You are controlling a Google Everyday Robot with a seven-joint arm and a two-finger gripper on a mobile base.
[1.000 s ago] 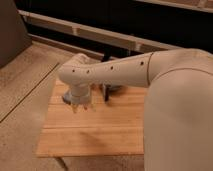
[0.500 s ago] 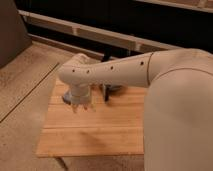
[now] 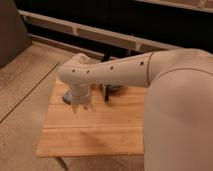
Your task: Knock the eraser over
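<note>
1. Robot arm [image 3: 172, 95]: a broad white limb enters from the right and reaches left across the far half of the work surface. It covers much of what lies under it.

2. Wooden table [image 3: 100, 135]: a slatted top on a speckled floor. Its near half shows bare wood.

3. Gripper [image 3: 82, 105]: it hangs from the wrist at the arm's left end, pointing down over the far-left part of the table, well above the wood. The claw is partly open. Nothing is seen in it.

4. Greyish flat shape [image 3: 119, 89]: it lies just right of the eraser and is partly tucked under the arm's lower edge. Its outline is too unclear to identify further.

5. Eraser [image 3: 106, 94]: a small, dark, narrow block that appears to stand on end at the far middle of the table. It is just to the right of the gripper and not touching it.

6. Handling assessment:
   - The eraser is judged light and stiff, tall for its small footing, and so easy to tip.
   - No grasp is called for. A sideways push high on its body should topple it, while contact low down may only slide it across the smooth wood.
   - A sweep to the right risks disturbing the greyish shape beside it.
</note>
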